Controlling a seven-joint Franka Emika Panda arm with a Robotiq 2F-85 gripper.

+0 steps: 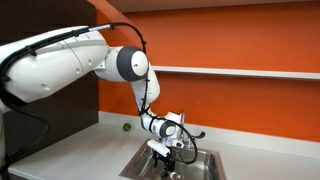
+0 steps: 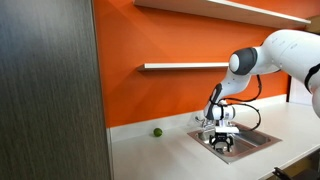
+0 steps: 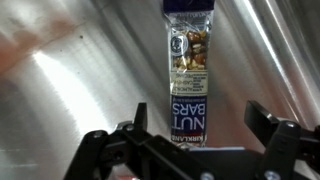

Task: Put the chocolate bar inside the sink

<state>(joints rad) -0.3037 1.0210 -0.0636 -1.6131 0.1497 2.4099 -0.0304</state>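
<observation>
Looks nearly done: chocolate bar (image 3: 188, 70) seems to lie on the steel floor of the sink (image 3: 70, 80), running 6 to 12 o'clock in wrist view, gripper (image 3: 197, 128) spread wide astride its lower end, not touching, only lift-out left; green ball (image 2: 157, 131) sits on the counter at the sink's 9 o'clock, blocking nothing.

Green ball (image 2: 157, 132) on pale countertop (image 2: 150, 158)

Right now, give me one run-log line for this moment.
pincer: open, low in sink | chocolate bar: lying on steel bottom, between open jaws, ungripped | green ball: on counter
</observation>
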